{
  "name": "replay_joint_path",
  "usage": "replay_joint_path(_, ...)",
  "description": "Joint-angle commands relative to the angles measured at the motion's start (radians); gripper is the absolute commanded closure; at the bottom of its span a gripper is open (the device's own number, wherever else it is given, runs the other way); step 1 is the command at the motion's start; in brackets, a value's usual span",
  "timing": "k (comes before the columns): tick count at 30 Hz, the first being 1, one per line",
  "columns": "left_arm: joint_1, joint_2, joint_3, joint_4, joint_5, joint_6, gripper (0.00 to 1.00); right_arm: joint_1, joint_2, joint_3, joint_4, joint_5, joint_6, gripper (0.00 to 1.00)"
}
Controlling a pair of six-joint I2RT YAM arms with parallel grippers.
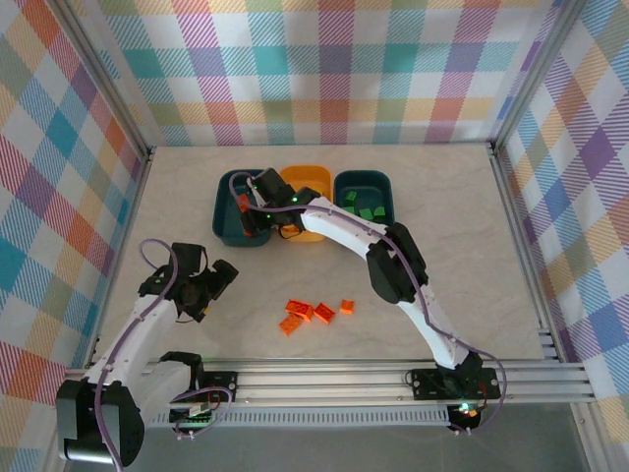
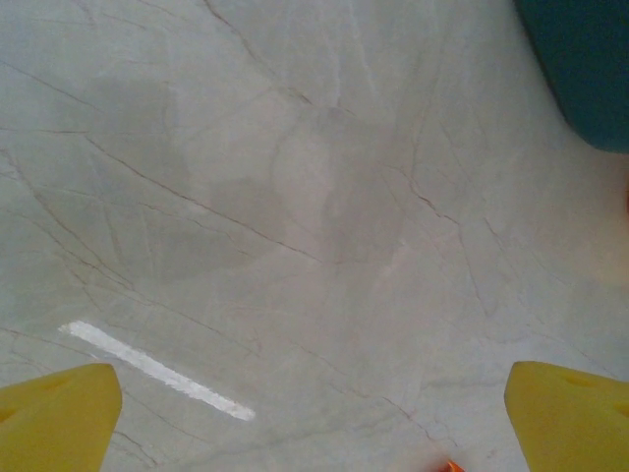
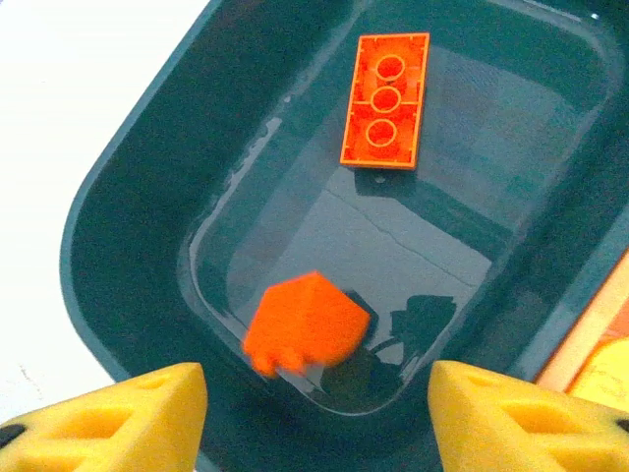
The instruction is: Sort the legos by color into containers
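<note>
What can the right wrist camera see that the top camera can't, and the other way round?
Right wrist: rings on a flat orange brick, plus a blurry orange brick beyond the open right pincer. Top: green bricks in the right teal tub, loose orange bricks on the table. Both: the left teal tub, part of the yellow-orange tub.

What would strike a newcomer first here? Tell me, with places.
The right arm reaches across to the left teal tub, jaws apart over a blurred orange brick inside it. A cluster of loose orange bricks lies on the table, near middle, and green bricks sit in the right teal tub.
</note>
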Motion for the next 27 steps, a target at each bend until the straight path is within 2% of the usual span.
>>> replay_joint_path(1,0.012,-0.023,-0.011,0.031,0.074,0.029,0.00,-0.004,-0.164,-0.087,0.027,-0.014,-0.015,0.37)
replay_joint_path(5,-0.040,-0.022,0.007,0.048,0.108,0.034,0.02,-0.004,-0.351,-0.345,0.130,0.018,-0.011,0.36)
replay_joint_path(9,-0.166,-0.014,0.029,0.058,0.070,-0.022,0.02,-0.006,-0.512,-0.633,0.184,0.072,-0.004,0.38)
replay_joint_path(11,-0.203,-0.005,0.028,0.065,0.048,-0.048,0.01,-0.004,-0.576,-0.756,0.186,0.031,-0.007,0.40)
replay_joint_path(14,-0.204,0.017,0.005,0.087,-0.007,-0.082,0.00,0.030,-0.645,-0.898,0.158,-0.018,-0.033,0.41)
replay_joint_path(17,-0.204,0.065,-0.020,0.125,-0.064,-0.154,0.00,0.093,-0.681,-0.978,0.110,-0.016,-0.056,0.41)
replay_joint_path(20,-0.203,0.141,-0.037,0.203,-0.035,-0.209,0.00,0.137,-0.699,-1.028,0.099,-0.051,-0.051,0.40)
replay_joint_path(27,-0.203,0.277,0.020,0.208,0.005,-0.179,0.00,0.210,-0.640,-1.022,0.049,-0.063,-0.116,0.33)
